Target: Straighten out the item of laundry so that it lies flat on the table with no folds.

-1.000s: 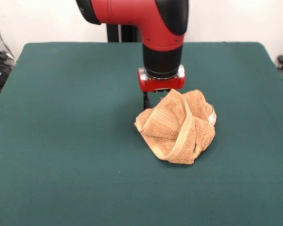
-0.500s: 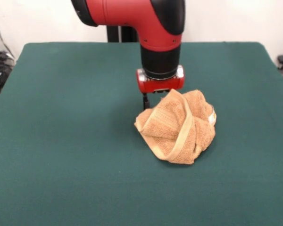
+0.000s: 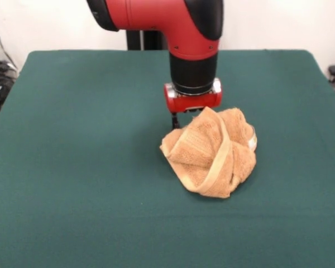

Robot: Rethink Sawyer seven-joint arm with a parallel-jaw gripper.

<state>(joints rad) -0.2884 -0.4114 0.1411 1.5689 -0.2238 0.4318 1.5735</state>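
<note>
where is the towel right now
In the front view, the crumpled tan-orange terry-cloth towel sits right of centre on the dark green felt-covered table, just in front of the red-and-black gripper.

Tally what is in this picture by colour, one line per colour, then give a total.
Tan-orange: 1, the crumpled towel
Dark green: 1, the table
Red and black: 1, the arm with its gripper
Total: 3

The red and black arm descends vertically, its end effector [image 3: 184, 118] low, its fingers mostly hidden.
</note>
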